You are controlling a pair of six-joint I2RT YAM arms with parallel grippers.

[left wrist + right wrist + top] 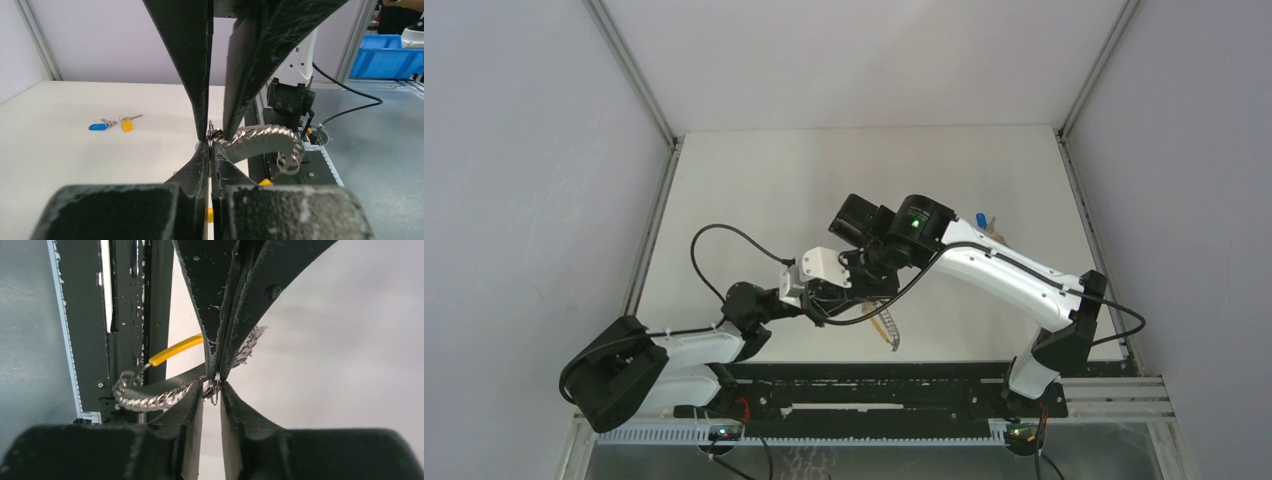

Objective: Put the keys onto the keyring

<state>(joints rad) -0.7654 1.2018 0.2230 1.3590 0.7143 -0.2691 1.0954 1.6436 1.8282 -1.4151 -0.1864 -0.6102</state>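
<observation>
The two arms meet in the middle, with their fingertips almost nose to nose.

The left gripper (209, 148) has its two fingers pressed tight together. They pinch a small wire ring at the end of the keyring (265, 137). From that pinch, the shiny grey chain curls away to the right of the left gripper's fingertips and then droops down. A yellow part (175, 350) of the keyring hangs below the chain, on the side nearer the left gripper.

The right gripper (212, 390) comes at the same spot from the other side. Its fingers are a little bit apart. The small wire ring sits right in the gap between them. I cannot tell if they are touching it.

A blue key (98, 126) and a yellow key (127, 123) lie flat on the white table (60, 165). They are just beside each other. They are off to the left of the left gripper's fingers and farther out, well apart from both grippers. Neither one is on the keyring.
</observation>
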